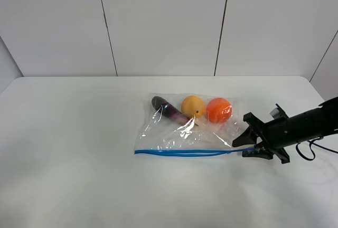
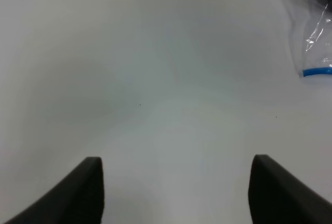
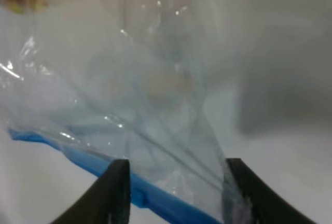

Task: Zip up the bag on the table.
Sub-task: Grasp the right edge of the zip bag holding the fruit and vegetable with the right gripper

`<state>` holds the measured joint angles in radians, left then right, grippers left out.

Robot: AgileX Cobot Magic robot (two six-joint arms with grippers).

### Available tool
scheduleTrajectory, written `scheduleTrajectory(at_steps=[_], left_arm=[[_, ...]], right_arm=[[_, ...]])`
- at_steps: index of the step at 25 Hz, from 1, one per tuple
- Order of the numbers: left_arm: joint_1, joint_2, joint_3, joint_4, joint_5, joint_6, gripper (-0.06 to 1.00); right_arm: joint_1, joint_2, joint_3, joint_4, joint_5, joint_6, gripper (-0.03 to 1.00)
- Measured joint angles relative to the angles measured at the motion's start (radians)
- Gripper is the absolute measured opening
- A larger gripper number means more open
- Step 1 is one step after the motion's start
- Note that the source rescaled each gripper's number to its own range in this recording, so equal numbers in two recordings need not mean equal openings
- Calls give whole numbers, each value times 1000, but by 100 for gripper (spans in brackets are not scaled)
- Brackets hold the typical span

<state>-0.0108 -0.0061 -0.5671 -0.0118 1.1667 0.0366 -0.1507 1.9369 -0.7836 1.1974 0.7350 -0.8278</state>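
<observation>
Nearest, we see the blue zipper strip running along the front edge of the bag, which lies right of the middle of the table. The right gripper straddles the strip's right end, fingers apart. Farther back, inside the bag, sit the eggplant, yellow fruit and orange fruit. The left gripper hangs spread wide over bare table.

White panelled wall, dark vertical seams

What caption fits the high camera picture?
Right gripper at the end of the blue zipper of the bag on the white table.
</observation>
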Motion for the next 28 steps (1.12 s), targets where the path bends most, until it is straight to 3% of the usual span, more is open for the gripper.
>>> scheduleTrajectory(at_steps=[9,22,28], left_arm=[[0,0,0,0,0,0,95],[0,0,0,0,0,0,95],[0,0,0,0,0,0,95]], right_arm=[[1,0,0,-14,-21,0,42],[-10,0,0,-53,-38,0,42],[-57,0,0,-53,-40,-2,42]])
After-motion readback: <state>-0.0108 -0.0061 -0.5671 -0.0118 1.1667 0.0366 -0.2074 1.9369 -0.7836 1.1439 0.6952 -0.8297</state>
